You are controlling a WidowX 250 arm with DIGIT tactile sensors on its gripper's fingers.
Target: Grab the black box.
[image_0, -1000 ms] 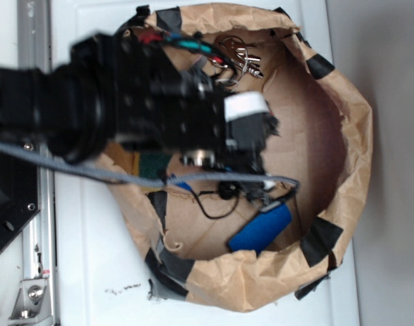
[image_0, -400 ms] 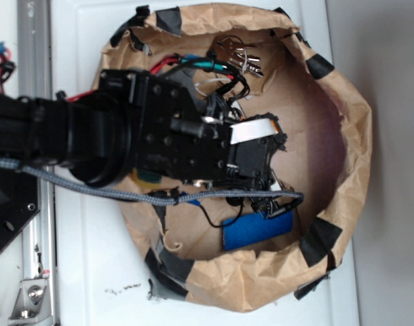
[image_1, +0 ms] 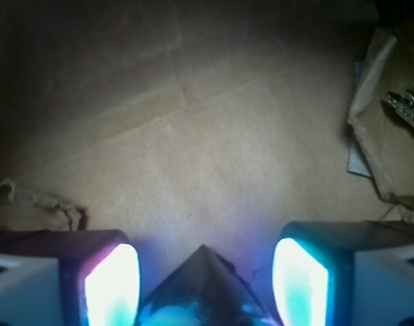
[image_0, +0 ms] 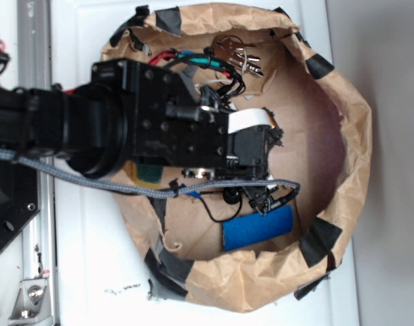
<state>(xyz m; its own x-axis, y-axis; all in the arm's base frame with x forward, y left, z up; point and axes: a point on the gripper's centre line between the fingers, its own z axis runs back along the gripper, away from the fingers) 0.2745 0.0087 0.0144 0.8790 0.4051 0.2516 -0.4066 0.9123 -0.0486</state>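
Two glowing fingers (image_1: 112,285) are standing at the bottom of the wrist view, well apart from each other, so the pincer (image_1: 205,285) is spread and is gripping nothing. Between them a dark glossy corner is rising to a point; this is looking like the black box (image_1: 201,288) (only its tip is showing, the rest is cut off by the lower edge). The fingers are on each side of this corner, and I cannot tell if they are touching it. Beyond the corner, plain brown cardboard is filling most of that view, with a crumpled paper wall at the right.

In the exterior view the black arm (image_0: 91,136) is reaching from the left into a crumpled paper basket (image_0: 356,156), which is sitting on a white desk (image_0: 85,272). The pincer (image_0: 268,146) is hanging over the middle of the basket floor and is hiding the black box there. Just below it, near the lower wall, a blue block (image_0: 258,228) is lying flat. A green sponge (image_0: 150,172) is peeking out under the arm at the left side. Farther away, near the upper wall, a bunch of keys (image_0: 237,58) is lying.
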